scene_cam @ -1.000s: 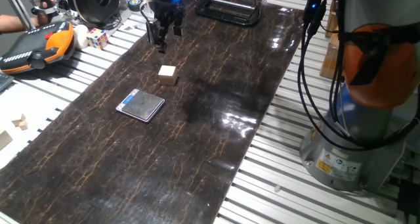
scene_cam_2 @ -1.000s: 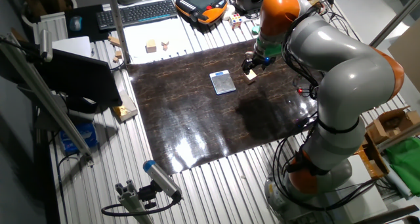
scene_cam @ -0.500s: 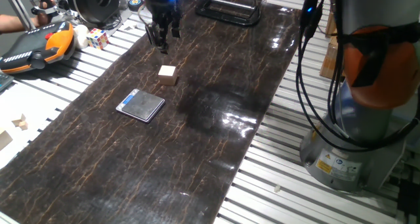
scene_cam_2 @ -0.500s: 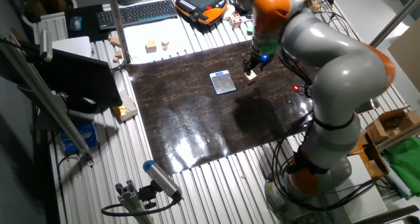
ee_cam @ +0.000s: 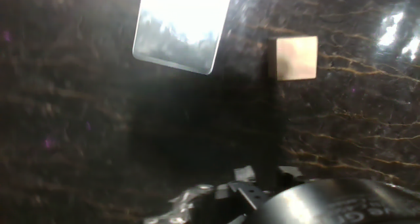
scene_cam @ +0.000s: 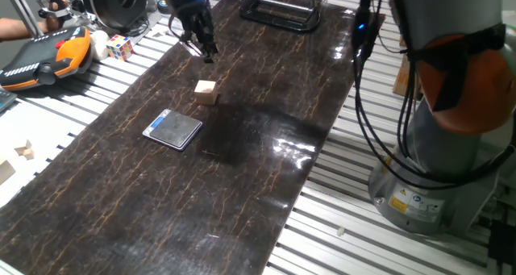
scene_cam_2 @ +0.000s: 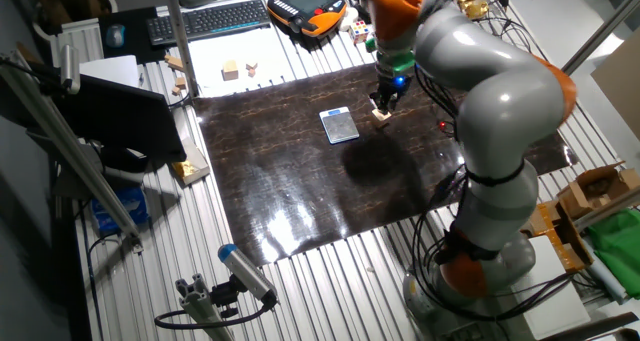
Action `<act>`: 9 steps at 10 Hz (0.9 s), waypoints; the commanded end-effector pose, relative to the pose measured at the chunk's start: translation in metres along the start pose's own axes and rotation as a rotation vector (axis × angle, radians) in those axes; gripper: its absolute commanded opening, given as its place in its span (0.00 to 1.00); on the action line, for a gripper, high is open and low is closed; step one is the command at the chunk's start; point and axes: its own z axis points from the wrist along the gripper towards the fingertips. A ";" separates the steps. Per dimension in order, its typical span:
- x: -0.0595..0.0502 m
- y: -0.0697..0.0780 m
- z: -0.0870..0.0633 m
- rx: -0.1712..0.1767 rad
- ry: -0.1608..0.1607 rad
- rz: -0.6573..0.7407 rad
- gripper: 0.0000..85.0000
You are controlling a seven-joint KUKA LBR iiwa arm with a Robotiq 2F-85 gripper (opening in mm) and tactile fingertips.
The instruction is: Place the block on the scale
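Observation:
The block, a small light-tan wooden cube, rests on the dark marbled mat. The scale, a flat square with a dark top and silver rim, lies just in front and to the left of it, apart from it. My gripper hangs tilted above the mat, a short way behind the block, open and holding nothing. In the other fixed view the gripper is right over the block, with the scale to its left. The hand view shows the block upper right and the glare-bright scale upper left.
An orange-black pendant and a multicoloured puzzle cube lie on the slatted table left of the mat. Pale wood scraps sit near the left edge. A black frame stands at the mat's far end; the arm's base stands at the right.
The hand has turned a little and tilted as the arm swung round. Block and scale lie where they were.

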 end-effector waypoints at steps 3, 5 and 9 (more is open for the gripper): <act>0.000 0.000 0.000 0.001 0.031 -0.005 0.03; 0.000 0.000 0.000 0.001 0.031 -0.005 0.03; 0.000 0.000 0.000 -0.001 0.021 -0.015 0.03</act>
